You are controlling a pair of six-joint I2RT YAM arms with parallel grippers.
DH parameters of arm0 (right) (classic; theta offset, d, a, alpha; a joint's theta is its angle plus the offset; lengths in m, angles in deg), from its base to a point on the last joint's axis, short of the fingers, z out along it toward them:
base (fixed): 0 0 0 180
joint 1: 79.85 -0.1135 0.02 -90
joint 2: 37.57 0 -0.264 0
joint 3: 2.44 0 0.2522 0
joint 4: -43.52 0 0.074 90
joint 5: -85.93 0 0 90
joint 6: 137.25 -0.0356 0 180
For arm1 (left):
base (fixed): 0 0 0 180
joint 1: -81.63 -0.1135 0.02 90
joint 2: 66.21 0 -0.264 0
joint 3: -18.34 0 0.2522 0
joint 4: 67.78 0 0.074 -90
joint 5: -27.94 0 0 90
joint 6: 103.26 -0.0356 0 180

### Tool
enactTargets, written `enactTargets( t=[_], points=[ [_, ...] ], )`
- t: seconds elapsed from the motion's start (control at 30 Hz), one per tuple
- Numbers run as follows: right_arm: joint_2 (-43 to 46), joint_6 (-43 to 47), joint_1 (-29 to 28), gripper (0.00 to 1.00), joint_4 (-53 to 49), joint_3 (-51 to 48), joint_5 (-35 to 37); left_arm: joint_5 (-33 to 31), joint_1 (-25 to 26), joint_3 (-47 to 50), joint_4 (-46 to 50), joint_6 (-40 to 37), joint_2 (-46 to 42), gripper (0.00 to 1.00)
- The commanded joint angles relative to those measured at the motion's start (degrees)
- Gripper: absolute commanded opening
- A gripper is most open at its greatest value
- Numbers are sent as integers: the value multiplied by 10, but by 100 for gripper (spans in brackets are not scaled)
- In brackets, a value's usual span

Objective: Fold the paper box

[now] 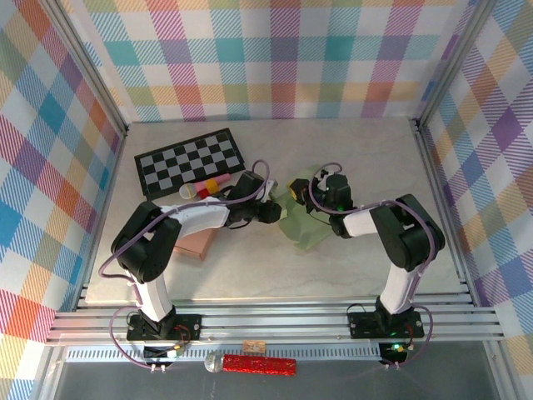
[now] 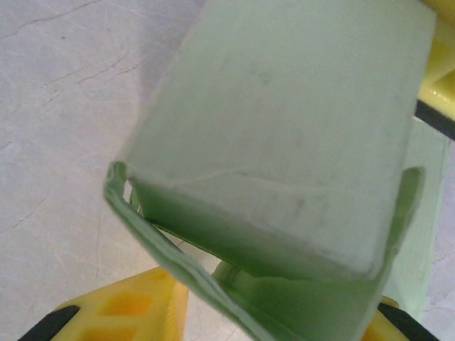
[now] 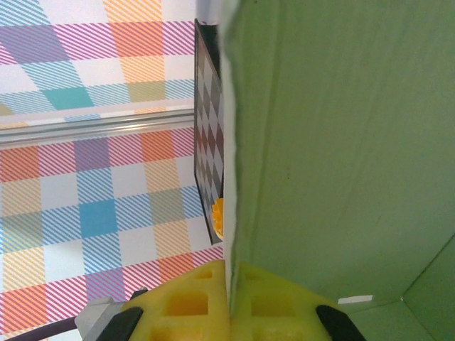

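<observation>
Pale green paper box (image 1: 304,223) likely light, floppy; take by edges. Right end effector (image 3: 231,298) pinching wall; left end effector (image 2: 263,311): grip unclear.

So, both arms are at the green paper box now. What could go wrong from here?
1. The right pincer is shut on just the thin edge of one panel of the paper box; a pull may tear it or let it slip.
2. In the left wrist view, a side flap bows beside the left pincer; squeezing there may crumple it instead of folding it cleanly.
</observation>
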Motion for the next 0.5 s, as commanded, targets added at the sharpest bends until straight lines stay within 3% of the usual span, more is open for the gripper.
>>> enactTargets(
  t=[0.0,0.47],
  points=[
    [-20,-8,-10,0,49,-17,8,-43,12,11,-30,34,6,33],
    [-35,-11,-31,0,114,-53,43,-144,39,27,-41,122,14,37]
  ],
)
